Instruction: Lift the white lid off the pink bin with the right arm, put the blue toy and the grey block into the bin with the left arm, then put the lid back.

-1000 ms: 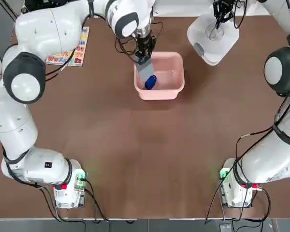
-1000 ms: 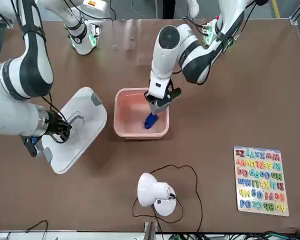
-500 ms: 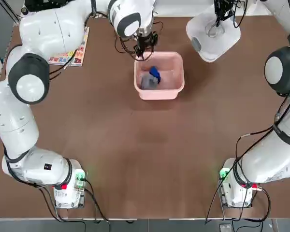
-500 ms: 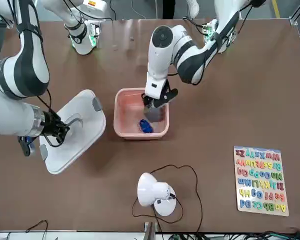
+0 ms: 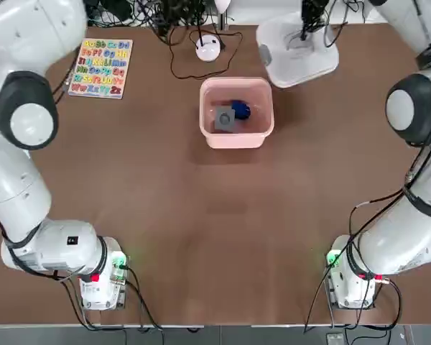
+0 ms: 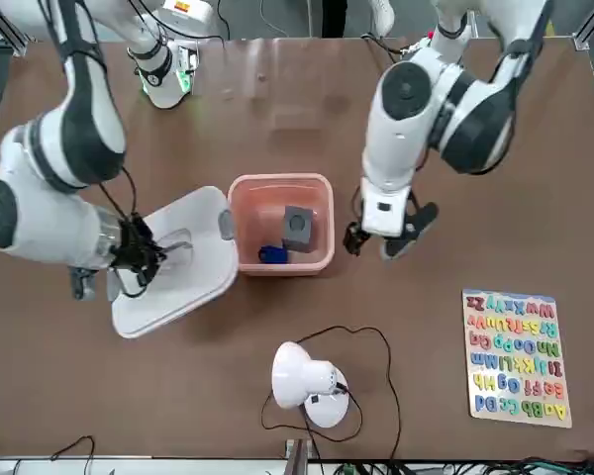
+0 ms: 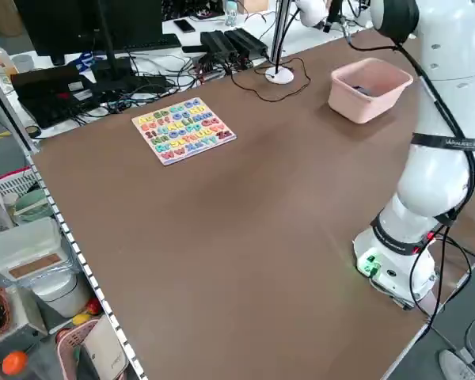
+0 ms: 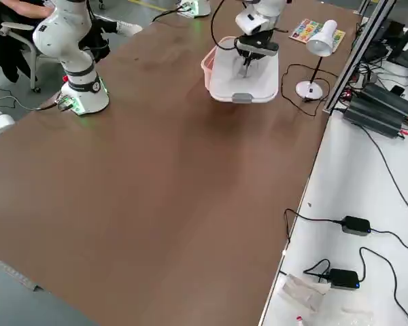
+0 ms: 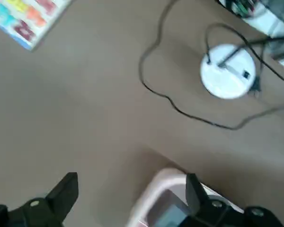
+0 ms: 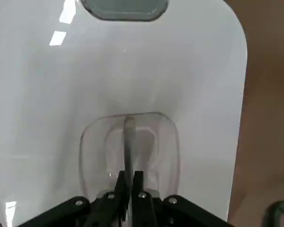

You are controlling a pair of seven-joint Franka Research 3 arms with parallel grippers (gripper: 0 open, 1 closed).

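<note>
Pink plastic bin [image 5: 208, 141] on the bench [image 5: 223, 215], with the grey block [image 5: 224, 118] and blue toy [image 5: 241, 110] inside it, side by side; the left claw [image 6: 372, 244] stands wide with nothing in it, beside the bin. Right claw [image 10: 131, 182], pinched on the clear handle, holds the white lid [image 6: 208, 277] up at the bin's other side. Putting the lid back looks to be the step in hand: the next move calls for levelling it over the rim, corners matched, then lowering it, with the left arm kept well aside
</note>
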